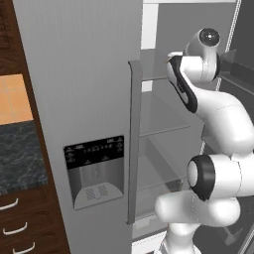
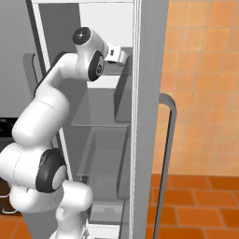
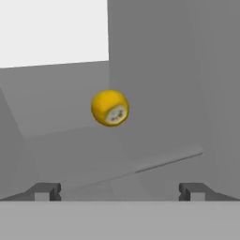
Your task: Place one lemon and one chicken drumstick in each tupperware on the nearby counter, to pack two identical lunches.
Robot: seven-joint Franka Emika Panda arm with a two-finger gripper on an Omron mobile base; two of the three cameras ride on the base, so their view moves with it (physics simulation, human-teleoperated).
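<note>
A round yellow lemon (image 3: 110,108) lies on a grey fridge shelf (image 3: 154,159) in the hand view, ahead of my gripper (image 3: 120,191) and a little left of its centre line. The two dark fingertips (image 3: 47,191) stand wide apart with nothing between them, so the gripper is open and still short of the lemon. In the base views my white arm (image 2: 88,56) reaches up into the open fridge at upper-shelf height. A strip of the dark speckled counter (image 1: 20,158) shows at the far left. The chicken drumsticks and the tupperwares are out of view.
The grey fridge door with a dispenser panel (image 1: 94,171) and a long vertical handle (image 1: 134,144) stands left of the arm. The other open door (image 2: 149,116) with its handle (image 2: 168,154) stands to the right. Glass shelves (image 2: 100,126) lie below the hand.
</note>
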